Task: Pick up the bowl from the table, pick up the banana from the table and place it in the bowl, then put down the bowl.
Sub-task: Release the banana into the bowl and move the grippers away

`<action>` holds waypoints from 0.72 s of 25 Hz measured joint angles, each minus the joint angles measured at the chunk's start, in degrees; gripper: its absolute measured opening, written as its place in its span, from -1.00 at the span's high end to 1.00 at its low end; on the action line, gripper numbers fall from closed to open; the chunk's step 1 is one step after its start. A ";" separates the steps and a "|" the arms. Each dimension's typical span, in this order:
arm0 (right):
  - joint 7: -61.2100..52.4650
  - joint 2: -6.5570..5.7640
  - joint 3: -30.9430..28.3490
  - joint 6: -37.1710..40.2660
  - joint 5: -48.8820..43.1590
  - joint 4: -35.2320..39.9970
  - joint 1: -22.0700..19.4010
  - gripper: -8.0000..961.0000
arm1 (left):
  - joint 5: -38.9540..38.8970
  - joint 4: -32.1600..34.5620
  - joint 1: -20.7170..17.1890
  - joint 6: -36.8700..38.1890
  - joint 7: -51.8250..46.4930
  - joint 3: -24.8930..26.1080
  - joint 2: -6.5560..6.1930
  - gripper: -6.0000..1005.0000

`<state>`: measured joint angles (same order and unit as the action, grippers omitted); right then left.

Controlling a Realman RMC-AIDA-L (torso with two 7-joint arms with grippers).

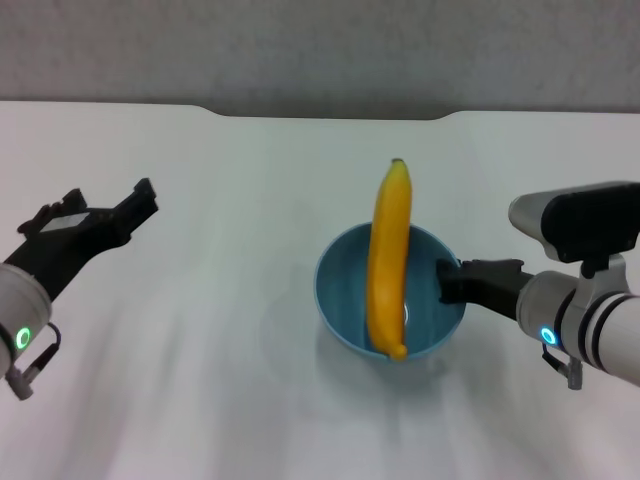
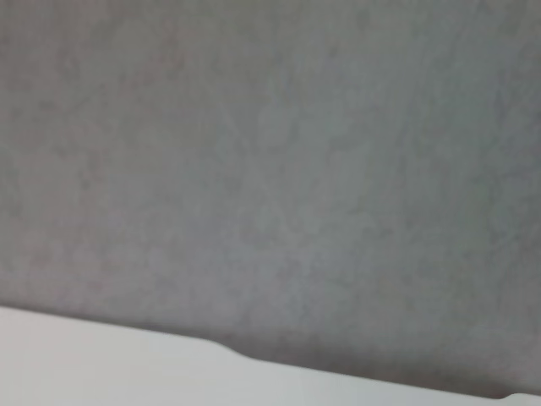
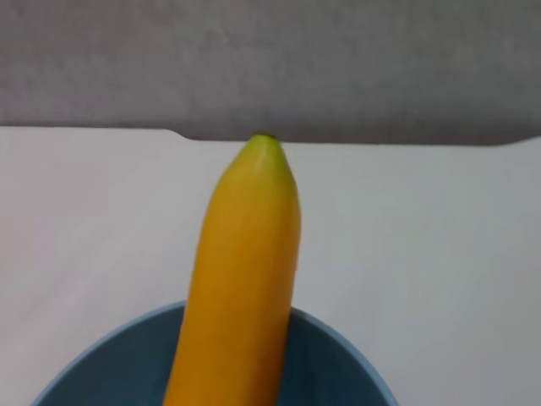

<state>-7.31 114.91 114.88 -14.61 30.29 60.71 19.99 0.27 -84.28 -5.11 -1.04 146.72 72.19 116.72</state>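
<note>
Banana [image 1: 389, 260] already lies in the bowl [image 1: 390, 305], its lower end near the bowl's near rim and its green-tipped stem end leaning over the far rim and jutting well past it. So the placing looks done; what remains, by my judgement, is setting the bowl down and letting go. The bowl appears at or just above the white surface [image 1: 250, 200]; I cannot tell whether it rests there. The right end effector [image 1: 452, 281] sits at the bowl's right rim and appears clenched on it. The left end effector [image 1: 112, 222] hangs well apart on the left, fingers released, holding nothing. The banana is glossy yellow-orange and gently curved; the bowl is deep, round, light blue.
</note>
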 joint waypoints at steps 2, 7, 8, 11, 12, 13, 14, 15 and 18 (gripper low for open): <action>-0.03 0.08 0.19 1.05 0.32 -1.88 0.19 0.90 | -0.01 0.34 -0.04 -0.15 -0.01 0.15 0.00 -0.81; -0.20 0.12 1.10 3.26 3.35 -5.71 1.37 0.86 | -0.01 0.72 -0.07 -0.28 -0.03 0.24 0.00 -0.81; -0.16 0.13 1.19 3.45 3.73 -5.93 1.45 0.85 | -0.01 0.72 -0.08 -0.28 -0.03 0.24 0.00 -0.81; -0.08 0.14 1.22 3.86 3.90 -6.03 1.46 0.82 | -0.01 0.72 -0.08 -0.28 -0.03 0.27 0.00 -0.81; -0.07 0.14 1.22 4.14 3.90 -6.03 1.46 0.81 | -0.01 0.72 -0.08 -0.28 -0.03 0.27 0.00 -0.81; -0.07 0.14 1.22 4.14 3.90 -6.03 1.46 0.81 | -0.01 0.72 -0.08 -0.28 -0.03 0.28 0.00 -0.81; -0.08 0.14 1.22 4.17 3.90 -6.03 1.46 0.80 | -0.01 0.73 -0.08 -0.28 -0.03 0.29 0.00 -0.81; -0.10 0.14 1.22 4.18 3.90 -6.03 1.46 0.79 | 0.00 0.72 -0.10 -0.28 -0.03 0.29 0.00 -0.81; -0.20 0.14 1.21 4.68 3.91 -6.04 1.46 0.76 | 0.00 0.72 -0.16 -0.28 -0.03 0.32 0.00 -0.81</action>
<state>-7.51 115.05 116.09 -9.93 34.20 54.67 21.45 0.26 -83.56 -5.27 -1.32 146.69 72.50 116.72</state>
